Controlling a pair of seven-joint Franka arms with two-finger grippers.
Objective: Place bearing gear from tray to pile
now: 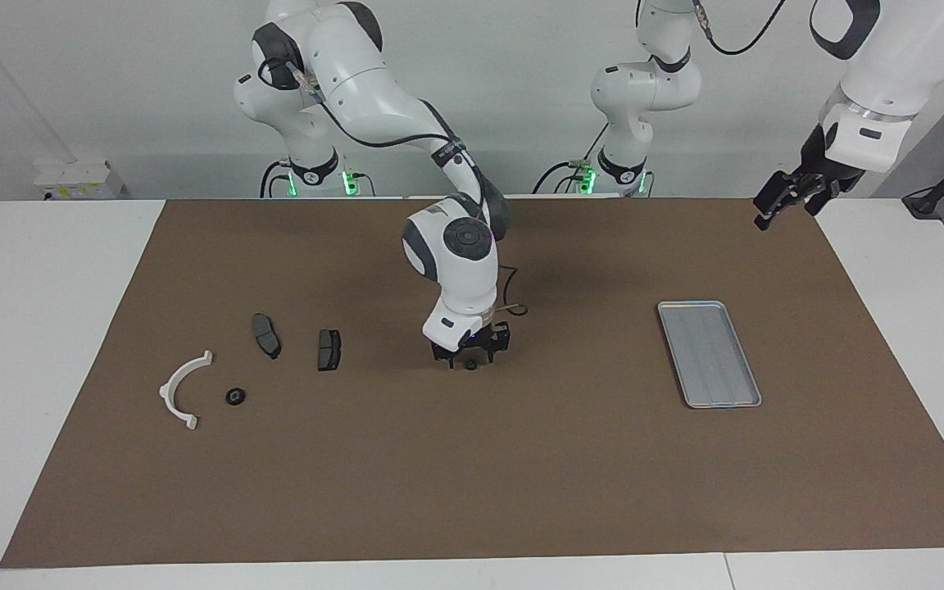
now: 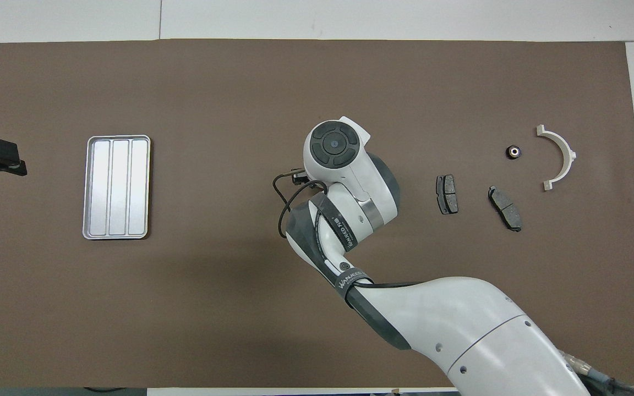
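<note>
Two fixed cameras cover one table from opposing ends. The facing camera sits high across the table, looking back at both arm bases along the wall, far enough to take in the whole brown mat (image 1: 472,459) and white table edges. The overhead camera hangs above the robots' end, aimed forward and steeply down, closer in, the mat filling its picture. Both share the mat, the tray (image 1: 709,354) (image 2: 116,187) and the pile (image 1: 259,365) (image 2: 501,176), half a turn apart: the right gripper (image 1: 469,359) stands between tray and pile in the facing view, while its own arm hides it from overhead.
</note>
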